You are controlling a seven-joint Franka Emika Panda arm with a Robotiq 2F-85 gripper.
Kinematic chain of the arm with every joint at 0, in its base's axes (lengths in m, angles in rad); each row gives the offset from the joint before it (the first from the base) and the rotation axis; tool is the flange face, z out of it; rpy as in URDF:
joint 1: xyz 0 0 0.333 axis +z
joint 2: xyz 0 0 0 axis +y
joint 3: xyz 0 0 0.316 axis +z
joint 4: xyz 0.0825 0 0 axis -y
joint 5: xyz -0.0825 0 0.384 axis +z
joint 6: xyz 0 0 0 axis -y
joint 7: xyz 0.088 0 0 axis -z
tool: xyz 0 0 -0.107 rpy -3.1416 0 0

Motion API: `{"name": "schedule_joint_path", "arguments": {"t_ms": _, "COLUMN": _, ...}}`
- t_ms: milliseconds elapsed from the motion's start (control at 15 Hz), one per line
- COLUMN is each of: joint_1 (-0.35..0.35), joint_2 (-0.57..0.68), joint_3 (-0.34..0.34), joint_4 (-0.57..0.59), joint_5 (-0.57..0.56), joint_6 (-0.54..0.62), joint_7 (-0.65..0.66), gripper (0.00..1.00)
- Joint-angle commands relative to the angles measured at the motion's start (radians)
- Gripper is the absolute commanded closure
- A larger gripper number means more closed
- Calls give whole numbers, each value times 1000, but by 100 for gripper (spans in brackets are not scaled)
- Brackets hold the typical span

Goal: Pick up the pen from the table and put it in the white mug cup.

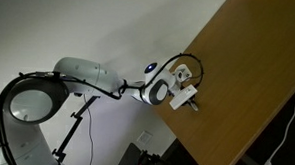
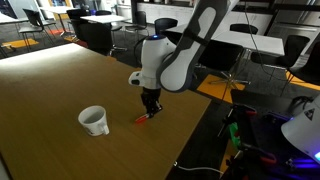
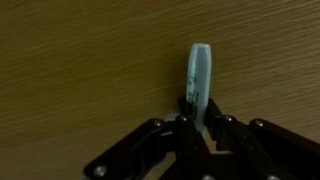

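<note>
My gripper [image 2: 150, 108] hangs low over the table [image 2: 60, 85], near its front edge and to the right of the white mug cup [image 2: 94, 120]. The mug stands upright about a mug's width from the gripper. In the wrist view the gripper [image 3: 199, 122] is shut on the pen [image 3: 199, 75], whose whitish end sticks out past the fingertips over the wood. In an exterior view the pen's red-orange end [image 2: 143, 119] shows slanting below the fingers, at or just above the table top. The gripper [image 1: 192, 102] also shows at the table's edge [image 1: 248, 77]; the mug is out of that view.
The table's front edge [image 2: 185, 150] runs close by the gripper. Beyond it stand office chairs [image 2: 295, 50] and desks [image 2: 100, 20], and cables and equipment lie on the floor [image 2: 260, 135].
</note>
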Motion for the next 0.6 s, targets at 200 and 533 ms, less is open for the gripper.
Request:
{"name": "schedule_joint_path", "arguments": {"t_ms": 200, "joint_1": -129, "joint_2": -128, "joint_3": 79, "joint_4": -109, "joint_5": 0, "joint_6": 100, "joint_7": -15, "gripper": 95}}
{"name": "schedule_joint_path", "arguments": {"t_ms": 533, "joint_1": -318, "joint_2": -166, "joint_3": 252, "joint_4": -150, "joint_5": 36, "joint_6": 159, "joint_7": -100, "gripper": 95}}
